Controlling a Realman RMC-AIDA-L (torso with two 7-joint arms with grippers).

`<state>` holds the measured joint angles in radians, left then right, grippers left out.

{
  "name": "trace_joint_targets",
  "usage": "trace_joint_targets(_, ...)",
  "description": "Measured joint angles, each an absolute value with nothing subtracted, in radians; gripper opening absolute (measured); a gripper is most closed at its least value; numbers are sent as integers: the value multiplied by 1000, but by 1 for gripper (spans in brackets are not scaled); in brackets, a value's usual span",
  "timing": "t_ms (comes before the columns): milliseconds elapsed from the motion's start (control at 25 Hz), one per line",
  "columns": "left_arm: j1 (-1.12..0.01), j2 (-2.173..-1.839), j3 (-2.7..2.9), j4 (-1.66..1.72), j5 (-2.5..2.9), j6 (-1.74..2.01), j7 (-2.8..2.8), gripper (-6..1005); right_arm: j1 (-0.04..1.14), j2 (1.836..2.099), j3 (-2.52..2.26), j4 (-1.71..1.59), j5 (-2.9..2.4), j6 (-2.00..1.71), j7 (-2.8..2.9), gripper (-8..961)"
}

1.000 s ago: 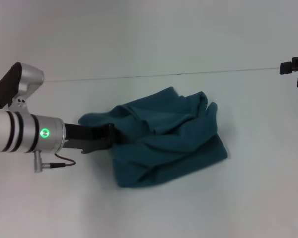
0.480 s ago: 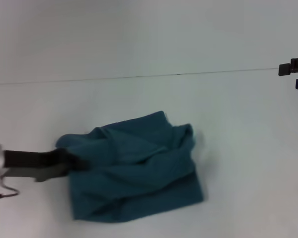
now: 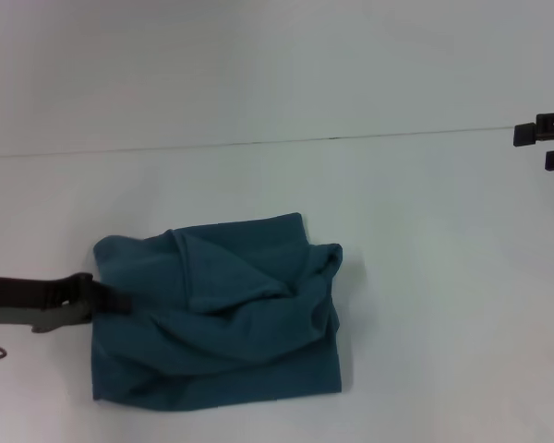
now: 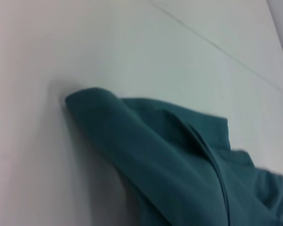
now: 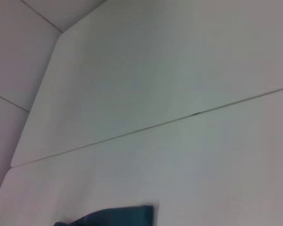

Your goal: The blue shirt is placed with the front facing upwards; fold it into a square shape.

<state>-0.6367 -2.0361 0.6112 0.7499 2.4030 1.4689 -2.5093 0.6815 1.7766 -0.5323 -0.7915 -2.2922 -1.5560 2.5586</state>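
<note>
The blue shirt [image 3: 217, 309] lies as a rumpled, roughly square folded bundle on the white table, left of centre in the head view. Its print and collar are hidden. My left gripper [image 3: 109, 301] reaches in low from the left edge, and its dark fingers are closed on the bundle's left edge. The left wrist view shows the shirt [image 4: 179, 155] close up, with a folded corner pointing to the upper left. My right gripper [image 3: 547, 145] hangs at the far right edge, far from the shirt, with its two fingers apart and empty. The right wrist view shows only a strip of the shirt [image 5: 113, 217].
The white table [image 3: 425, 277] has a thin dark seam [image 3: 258, 143] running across it behind the shirt. The same seam [image 5: 193, 114] shows in the right wrist view. Nothing else stands on the table.
My left gripper has pulled back to the left and towards me, dragging the shirt bundle with it. The bundle now lies flatter and squarer. The right gripper has barely moved.
</note>
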Motion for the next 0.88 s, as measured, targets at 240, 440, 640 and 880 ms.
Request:
trace_joint_targets(240, -624, -2031, 582, 836, 2451, 1481, -2528, 193, 680, 1776, -534, -791, -2292, -1554, 2558, 898)
trace_joint_targets(440, -585, -2037, 420, 893, 2371, 1522, -2580, 385, 680, 1777, -534, -791, -2292, -1554, 2557, 898)
trace_joint_targets(640, -547, -2051, 377, 773, 2277, 1568, -2603, 492, 679, 1777, -533, -791, -2292, -1553, 2555, 898)
trace_joint_targets(880, -508, -2094, 375, 708, 2273, 1525, -2589, 645, 679, 1778, -533, -784, -2292, -1553, 2545, 898)
